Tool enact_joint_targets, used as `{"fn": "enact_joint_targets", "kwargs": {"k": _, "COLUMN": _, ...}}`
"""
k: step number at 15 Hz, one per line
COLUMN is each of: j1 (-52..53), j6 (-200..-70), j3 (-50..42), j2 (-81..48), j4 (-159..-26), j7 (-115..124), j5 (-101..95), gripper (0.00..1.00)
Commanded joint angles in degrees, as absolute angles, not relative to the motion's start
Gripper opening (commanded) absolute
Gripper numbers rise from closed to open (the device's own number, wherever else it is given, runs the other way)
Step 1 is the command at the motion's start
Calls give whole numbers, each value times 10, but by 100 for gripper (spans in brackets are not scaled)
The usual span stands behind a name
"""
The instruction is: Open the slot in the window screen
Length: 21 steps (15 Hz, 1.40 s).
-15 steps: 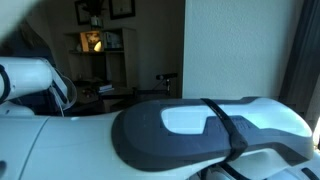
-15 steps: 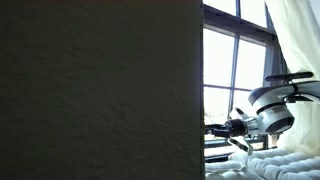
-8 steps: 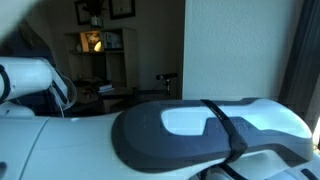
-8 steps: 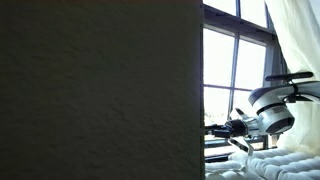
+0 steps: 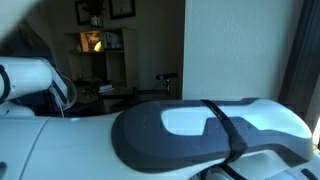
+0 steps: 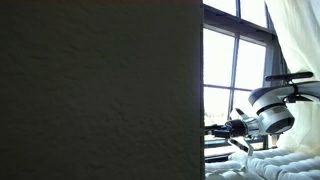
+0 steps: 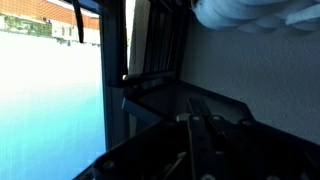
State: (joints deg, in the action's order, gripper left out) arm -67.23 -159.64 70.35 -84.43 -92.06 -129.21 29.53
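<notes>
Window (image 6: 240,60) backlit, curtain (image 6: 295,40) beside | arm (image 6: 275,105) low at sill, likely reaching for screen slot, slot not discernible | fingers (image 6: 216,128) pressed together, nothing seen held

You could read no text, label, brand, number or sign in any view. In an exterior view, the framed pictures (image 5: 121,9) at the top edge of the far wall, and the objects standing on the shelf (image 5: 100,53) below them, were too small and blurred to yield any lettering.
</notes>
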Motion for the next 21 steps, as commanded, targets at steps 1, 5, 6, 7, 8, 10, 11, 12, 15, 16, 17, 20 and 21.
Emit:
{"fn": "enact_joint_targets", "kwargs": {"k": 1, "j1": -672, "j6": -1596, "j3": 703, "j2": -844, "j4": -921, "j7": -1292, "j5": 295, "gripper": 1}}
{"fn": "enact_joint_targets", "kwargs": {"k": 5, "j1": -672, "j6": -1596, "j3": 703, "j2": -844, "j4": -921, "j7": -1292, "j5": 295, "gripper": 1}}
{"fn": "enact_joint_targets", "kwargs": {"k": 6, "j1": -672, "j6": -1596, "j3": 703, "j2": -844, "j4": -921, "j7": -1292, "j5": 295, "gripper": 1}}
{"fn": "enact_joint_targets", "kwargs": {"k": 7, "j1": -672, "j6": -1596, "j3": 703, "j2": -844, "j4": -921, "j7": -1292, "j5": 295, "gripper": 1}}
{"fn": "enact_joint_targets", "kwargs": {"k": 8, "j1": -672, "j6": -1596, "j3": 703, "j2": -844, "j4": -921, "j7": -1292, "j5": 295, "gripper": 0}}
{"fn": "enact_joint_targets", "kwargs": {"k": 10, "j1": -677, "j6": -1591, "j3": 708, "j2": -844, "j4": -925, "j7": -1297, "j5": 298, "gripper": 0}}
{"fn": "enact_joint_targets", "kwargs": {"k": 11, "j1": -679, "j6": -1593, "j3": 710, "j2": -844, "j4": -928, "j7": -1302, "j5": 297, "gripper": 0}}
{"fn": "enact_joint_targets", "kwargs": {"k": 12, "j1": -682, "j6": -1591, "j3": 713, "j2": -844, "j4": -932, "j7": -1306, "j5": 296, "gripper": 0}}
{"fn": "enact_joint_targets", "kwargs": {"k": 15, "j1": -690, "j6": -1584, "j3": 721, "j2": -844, "j4": -939, "j7": -1320, "j5": 302, "gripper": 0}}
{"fn": "enact_joint_targets", "kwargs": {"k": 16, "j1": -693, "j6": -1579, "j3": 725, "j2": -844, "j4": -941, "j7": -1335, "j5": 314, "gripper": 0}}
{"fn": "enact_joint_targets", "kwargs": {"k": 17, "j1": -696, "j6": -1577, "j3": 728, "j2": -844, "j4": -944, "j7": -1347, "j5": 316, "gripper": 0}}
{"fn": "enact_joint_targets", "kwargs": {"k": 20, "j1": -702, "j6": -1574, "j3": 736, "j2": -844, "j4": -949, "j7": -1378, "j5": 327, "gripper": 0}}
{"fn": "enact_joint_targets", "kwargs": {"k": 21, "j1": -703, "j6": -1575, "j3": 739, "j2": -844, "j4": -951, "j7": -1393, "j5": 335, "gripper": 0}}
